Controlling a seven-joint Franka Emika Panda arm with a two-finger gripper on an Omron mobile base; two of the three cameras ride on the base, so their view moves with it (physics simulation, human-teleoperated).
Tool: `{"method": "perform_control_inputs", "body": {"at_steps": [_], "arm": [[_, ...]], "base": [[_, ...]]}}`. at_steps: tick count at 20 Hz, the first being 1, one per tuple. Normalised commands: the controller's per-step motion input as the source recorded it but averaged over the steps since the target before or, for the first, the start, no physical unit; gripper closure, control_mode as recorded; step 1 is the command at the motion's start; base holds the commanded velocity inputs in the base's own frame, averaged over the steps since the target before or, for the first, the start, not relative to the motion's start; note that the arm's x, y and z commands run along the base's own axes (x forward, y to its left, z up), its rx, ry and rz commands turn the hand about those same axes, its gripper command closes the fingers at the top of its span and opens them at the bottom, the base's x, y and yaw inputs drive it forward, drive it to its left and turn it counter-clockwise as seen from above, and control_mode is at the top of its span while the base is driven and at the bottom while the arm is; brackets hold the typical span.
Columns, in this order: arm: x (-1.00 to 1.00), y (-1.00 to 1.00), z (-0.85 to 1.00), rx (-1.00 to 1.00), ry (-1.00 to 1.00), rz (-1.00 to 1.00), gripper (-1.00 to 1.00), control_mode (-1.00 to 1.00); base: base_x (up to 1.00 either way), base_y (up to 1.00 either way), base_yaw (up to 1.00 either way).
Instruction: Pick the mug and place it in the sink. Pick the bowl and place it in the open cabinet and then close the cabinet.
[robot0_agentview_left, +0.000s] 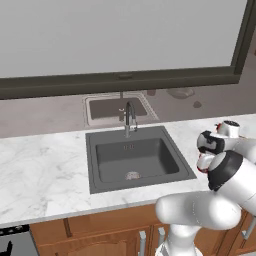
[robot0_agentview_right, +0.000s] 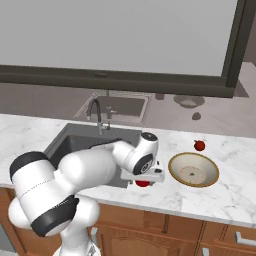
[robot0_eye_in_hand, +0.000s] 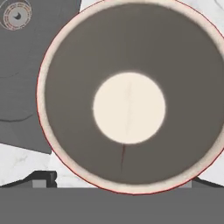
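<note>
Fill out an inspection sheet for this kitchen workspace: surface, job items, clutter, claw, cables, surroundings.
Surface: white marble counter with a dark grey square sink, basin bare.
Job items: small red mug on the counter right of the sink, directly under the claw, seen from above in the hand view; wide tan bowl with cream inside further right, upright.
Clutter: tiny red fruit-like item behind the bowl.
Claw: claw open, poised over the mug, not closed on it.
Cables: nothing seen.
Surroundings: chrome faucet; large window; wooden base cabinets.
</note>
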Motion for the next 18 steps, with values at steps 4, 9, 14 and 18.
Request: {"method": "perform_control_inputs", "body": {"at_steps": [4, 9, 14, 18], "arm": [[0.14, 0.0, 0.0, 0.03, 0.0, 0.0, -1.0, -1.0], [0.05, -0.07, 0.0, 0.05, 0.0, 0.0, -1.0, -1.0], [0.0, -0.06, -0.08, 0.07, 0.0, 0.01, 1.0, -1.0], [0.0, 0.03, -0.17, 0.05, 0.0, 0.0, 1.0, -1.0]], "base": [[0.0, 0.0, 0.0], [0.0, 0.0, 0.0], [0.0, 0.0, 0.0], [0.0, 0.0, 0.0]]}}
